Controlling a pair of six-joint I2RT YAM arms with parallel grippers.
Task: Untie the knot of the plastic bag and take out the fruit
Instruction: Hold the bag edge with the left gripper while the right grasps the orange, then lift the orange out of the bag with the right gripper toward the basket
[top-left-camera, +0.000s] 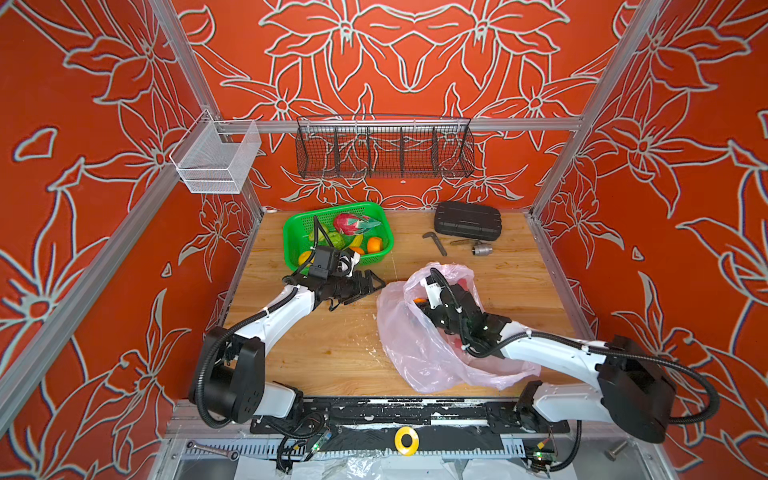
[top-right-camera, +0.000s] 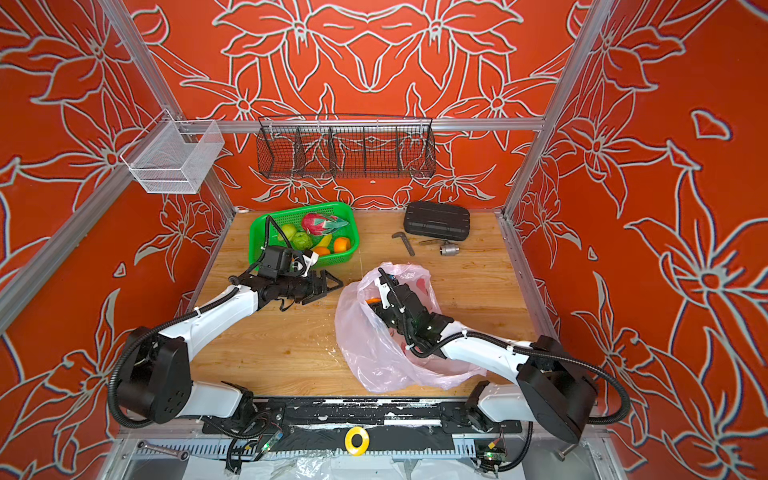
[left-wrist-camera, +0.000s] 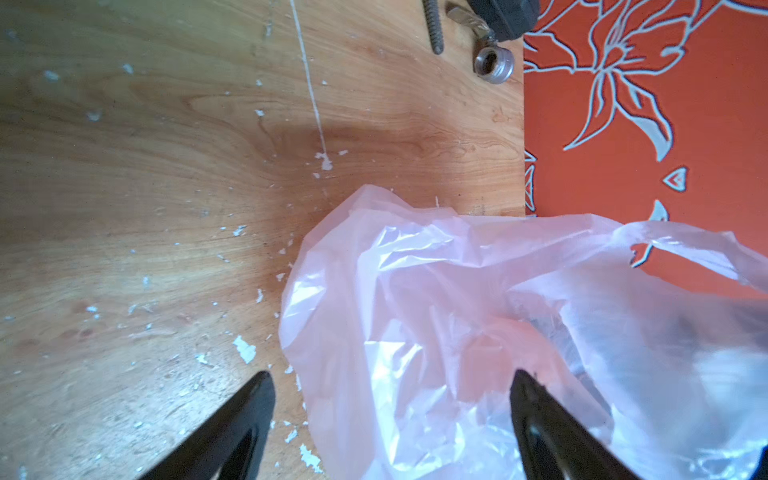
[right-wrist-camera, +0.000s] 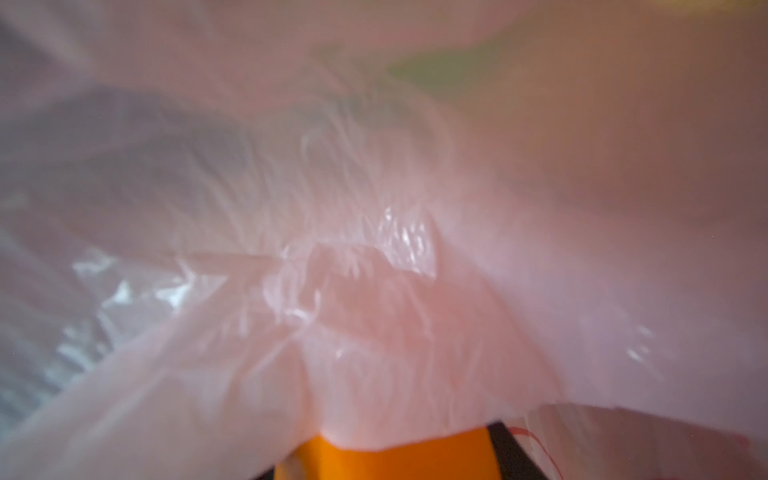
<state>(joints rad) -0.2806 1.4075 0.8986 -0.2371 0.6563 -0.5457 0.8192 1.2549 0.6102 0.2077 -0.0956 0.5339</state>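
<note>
The pink bag (top-left-camera: 399, 332) lies slumped on the right half of the wooden table (top-left-camera: 332, 353), its mouth gaping wide. I see no knot anywhere on it, so the untying looks done. The right gripper (top-left-camera: 423, 306) reaches in through the mouth. In its wrist view an orange (right-wrist-camera: 395, 457) sits right between the jaws, which look clamped on it, with plastic draped in front. The left gripper (top-left-camera: 376, 284) hovers just beside the bag's left side, jaws wide apart, holding nothing. At the back left, the green basket (top-left-camera: 289, 245) holds a dragon fruit (top-left-camera: 349, 222) among other fruit (top-left-camera: 374, 244), so most of the emptying seems finished. What is left, I'd judge, is lifting this orange out. Whether more hides in the folds I cannot tell.
</note>
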